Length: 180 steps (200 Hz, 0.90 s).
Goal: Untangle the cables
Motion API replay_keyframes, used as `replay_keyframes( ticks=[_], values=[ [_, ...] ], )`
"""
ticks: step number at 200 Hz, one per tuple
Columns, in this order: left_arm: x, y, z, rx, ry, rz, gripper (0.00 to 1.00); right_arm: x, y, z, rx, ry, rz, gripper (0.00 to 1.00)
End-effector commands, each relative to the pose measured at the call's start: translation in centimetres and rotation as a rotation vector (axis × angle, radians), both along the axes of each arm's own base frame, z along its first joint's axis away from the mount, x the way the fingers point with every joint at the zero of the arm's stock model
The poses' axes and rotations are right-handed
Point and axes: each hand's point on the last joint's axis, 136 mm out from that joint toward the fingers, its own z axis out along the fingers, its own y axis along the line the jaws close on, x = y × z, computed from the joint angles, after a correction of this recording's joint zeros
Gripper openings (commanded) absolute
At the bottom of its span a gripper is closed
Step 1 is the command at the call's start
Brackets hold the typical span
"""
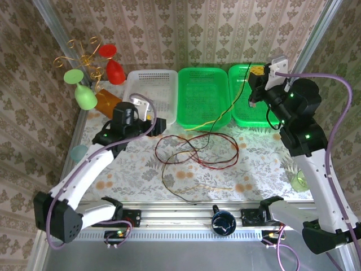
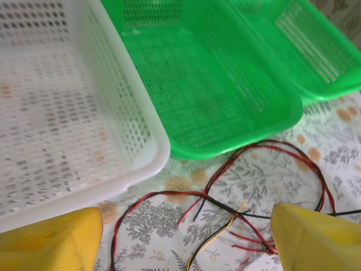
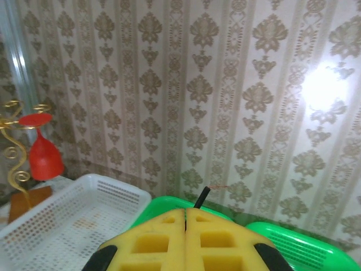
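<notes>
The cables (image 1: 194,152) lie in loose red, black and yellow-olive loops on the floral tablecloth in front of the baskets. My left gripper (image 1: 161,125) hangs well above the table at the tangle's left end, open. In the left wrist view its yellow fingers (image 2: 51,243) flank red, black and yellow strands (image 2: 225,206) on the cloth, touching none. My right gripper (image 1: 256,79) is raised above the right green basket, shut on a black cable (image 1: 240,93) that runs down to the pile. The cable's end (image 3: 202,197) pokes out above the closed pads (image 3: 163,237).
A white basket (image 1: 151,93) and two green baskets (image 1: 202,96) (image 1: 248,104) line the back of the table. Plastic wine glasses on a gold stand (image 1: 84,59) are at back left. A small green cup (image 1: 300,180) sits by the right arm.
</notes>
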Motion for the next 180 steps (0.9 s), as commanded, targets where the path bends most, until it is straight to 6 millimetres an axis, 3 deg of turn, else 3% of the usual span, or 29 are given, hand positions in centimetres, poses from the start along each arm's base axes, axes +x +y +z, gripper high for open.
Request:
replay_keyframes(
  ticks=[1, 44, 83, 122, 141, 180],
  values=[
    [-1.5, 1.1, 0.9, -0.032, 0.004, -0.011, 0.79, 0.0, 2.0, 0.2, 0.054, -0.031, 0.119, 0.0],
    [-2.1, -0.6, 8.1, -0.209, -0.124, -0.106, 0.79, 0.9, 4.3, -2.9, 0.098, 0.04, 0.226, 0.0],
    [-1.7, -4.9, 13.8, -0.322, -0.208, -0.271, 0.78, 1.3, 6.6, -5.6, 0.096, 0.065, 0.296, 0.0],
    [-0.8, -10.3, 15.6, -0.393, -0.197, -0.418, 0.73, 1.3, 8.4, -7.2, 0.088, 0.068, 0.351, 0.0],
    [-1.9, -12.9, 16.2, -0.457, -0.205, -0.575, 0.67, 0.9, 8.9, -7.4, 0.083, 0.046, 0.388, 0.0],
    [-2.5, -15.2, 15.4, -0.506, -0.202, -0.714, 0.6, -0.5, 10.0, -7.2, 0.045, -0.024, 0.477, 0.0]
  ],
)
